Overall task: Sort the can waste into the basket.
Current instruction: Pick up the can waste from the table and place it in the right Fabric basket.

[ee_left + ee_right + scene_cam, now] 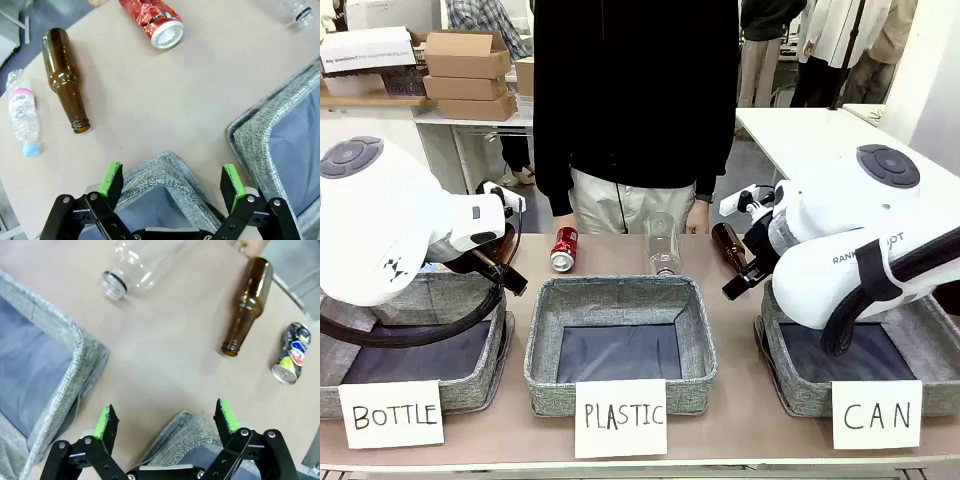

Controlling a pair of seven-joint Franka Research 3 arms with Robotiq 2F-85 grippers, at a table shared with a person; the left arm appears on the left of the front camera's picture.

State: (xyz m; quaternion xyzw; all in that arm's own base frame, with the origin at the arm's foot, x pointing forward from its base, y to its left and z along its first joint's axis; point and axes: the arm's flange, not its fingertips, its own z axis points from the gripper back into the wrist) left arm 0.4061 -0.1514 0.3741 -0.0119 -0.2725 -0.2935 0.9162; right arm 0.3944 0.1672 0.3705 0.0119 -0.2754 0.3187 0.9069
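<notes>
Right gripper: fingers spread wide, nothing between them, hanging over the back corner of the CAN basket.
Left gripper: equally wide apart and empty, above the BOTTLE basket corner.
Blue-black can: lying on its side on bare table at about 2 o'clock in the right wrist view, crumpled, silver end facing the camera; hidden behind the right arm in the front view.
Red can: on its side at about 11 o'clock from the PLASTIC basket, also dented, near the person's side of the table.
Why so: both cans lie flat and loose, so each probably needs a grasp across the body from above.
Neighbours: a brown bottle lies just beside the blue-black can, apart from it; another brown bottle is well apart from the red can.
Open room: clear tabletop between baskets and cans; basket rims are the edges to clear.
Progress: neither can is in the CAN basket yet.
</notes>
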